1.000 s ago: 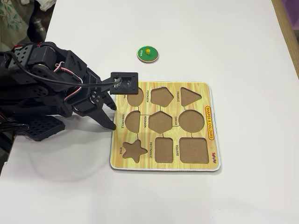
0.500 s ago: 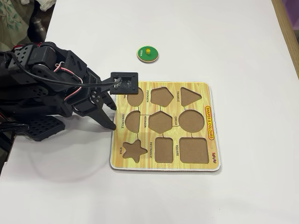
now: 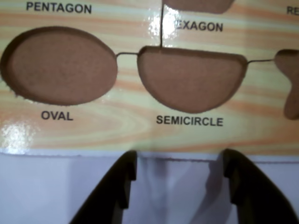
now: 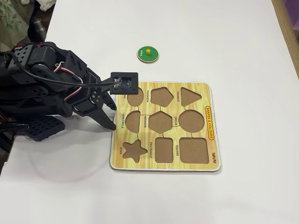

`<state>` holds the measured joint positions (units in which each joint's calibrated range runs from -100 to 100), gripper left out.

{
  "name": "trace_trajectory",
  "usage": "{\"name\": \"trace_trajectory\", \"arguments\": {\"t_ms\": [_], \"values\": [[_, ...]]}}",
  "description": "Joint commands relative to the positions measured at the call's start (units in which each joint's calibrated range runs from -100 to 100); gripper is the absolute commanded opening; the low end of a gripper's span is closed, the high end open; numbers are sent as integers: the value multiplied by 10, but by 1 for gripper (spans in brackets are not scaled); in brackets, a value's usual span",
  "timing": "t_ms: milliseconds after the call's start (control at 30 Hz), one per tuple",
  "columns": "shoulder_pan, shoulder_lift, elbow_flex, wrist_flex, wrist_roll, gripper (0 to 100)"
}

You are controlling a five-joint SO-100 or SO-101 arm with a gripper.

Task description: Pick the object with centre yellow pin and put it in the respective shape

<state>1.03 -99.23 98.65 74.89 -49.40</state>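
A white table [image 4: 233,42] carries everything. Flat on it lies a wood-grain shape-sorting board [image 4: 164,167] with 9 empty cutouts, its long side running left to right in the fixed view. Well apart from the board, toward the table's far edge, rests a small green disc [image 4: 147,54] with a yellow knob. At the left, the arm's black base [image 4: 39,127] seems to sit on the tabletop.

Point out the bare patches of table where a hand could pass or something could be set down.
Free: the wide white stretch right of the green disc and above the puzzle board, and the strip below the board. Crowded: the left side, where the arm sits with its fingers at the board's left edge.
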Motion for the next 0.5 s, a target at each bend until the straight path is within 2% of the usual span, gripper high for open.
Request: {"name": "trace_trajectory", "arguments": {"t_ms": [0,467], "values": [[3,8,4,12,0,21],[8,41,-5,1,-5,21]]}}
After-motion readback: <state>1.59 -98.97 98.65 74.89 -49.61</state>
